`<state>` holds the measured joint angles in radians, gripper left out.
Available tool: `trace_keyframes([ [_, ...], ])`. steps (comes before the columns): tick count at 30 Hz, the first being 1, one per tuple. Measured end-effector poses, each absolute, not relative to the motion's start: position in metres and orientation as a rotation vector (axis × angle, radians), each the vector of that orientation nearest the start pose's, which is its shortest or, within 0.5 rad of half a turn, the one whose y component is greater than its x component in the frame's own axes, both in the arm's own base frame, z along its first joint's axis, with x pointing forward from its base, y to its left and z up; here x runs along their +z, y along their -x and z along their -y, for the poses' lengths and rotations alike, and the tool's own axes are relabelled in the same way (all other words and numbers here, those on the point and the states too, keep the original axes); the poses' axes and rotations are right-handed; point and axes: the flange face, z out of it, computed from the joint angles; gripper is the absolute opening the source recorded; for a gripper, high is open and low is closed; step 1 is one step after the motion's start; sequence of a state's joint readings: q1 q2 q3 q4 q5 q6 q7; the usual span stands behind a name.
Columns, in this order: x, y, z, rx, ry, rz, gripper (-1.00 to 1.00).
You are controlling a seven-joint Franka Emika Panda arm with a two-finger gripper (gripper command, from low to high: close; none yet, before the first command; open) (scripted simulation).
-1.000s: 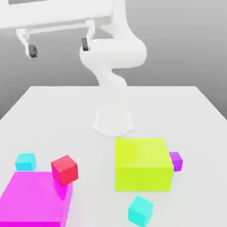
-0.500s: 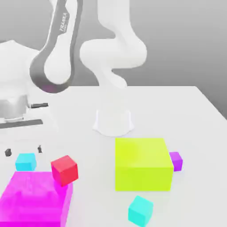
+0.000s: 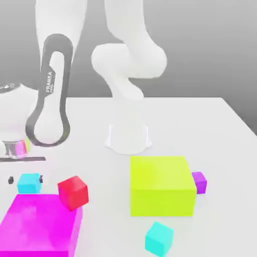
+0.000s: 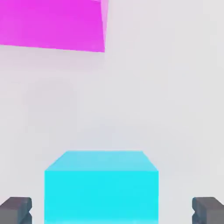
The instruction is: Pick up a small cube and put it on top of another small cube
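Note:
One small cyan cube point(image 3: 29, 183) rests on the white table at the exterior view's left, just behind the big magenta block point(image 3: 40, 226). My gripper point(image 3: 26, 178) is lowered around it, one dark fingertip on each side. In the hand view the cube point(image 4: 101, 186) sits between the fingers point(image 4: 16, 209), and a gap shows on both sides, so the gripper point(image 4: 113, 210) is open and nothing is gripped. The other small cyan cube point(image 3: 159, 239) lies near the front, below the yellow-green block point(image 3: 161, 184).
A small red cube point(image 3: 73, 192) leans on the magenta block's back corner, close to the gripper. A small purple cube point(image 3: 199, 181) sits beside the yellow-green block. The arm's white base point(image 3: 128, 138) stands mid-table.
The arm swung down from high up to table level at the left. The fingers now straddle the left cyan cube and are still wide apart.

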<state>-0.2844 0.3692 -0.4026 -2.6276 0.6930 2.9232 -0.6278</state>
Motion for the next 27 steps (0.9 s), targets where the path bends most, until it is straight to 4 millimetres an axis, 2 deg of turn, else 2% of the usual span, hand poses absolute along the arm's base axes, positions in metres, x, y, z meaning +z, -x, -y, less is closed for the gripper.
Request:
trace_keyframes([
  [6,0.132,-0.272,0.3,0.0,2.944,-1.101,-1.0],
  [13,0.175,-0.275,0.303,-0.011,2.955,-1.1,-1.0],
  [17,0.194,-0.273,0.301,0.0,2.946,-1.098,-1.0],
  [18,0.198,-0.279,0.305,0.007,2.971,-1.045,-1.0],
  [21,0.208,-0.336,0.286,0.038,3.091,-0.667,-1.0],
  [24,0.218,-0.393,0.251,0.077,3.166,-0.259,-1.0],
  [27,0.226,-0.445,0.201,0.12,3.19,0.158,-1.0],
])
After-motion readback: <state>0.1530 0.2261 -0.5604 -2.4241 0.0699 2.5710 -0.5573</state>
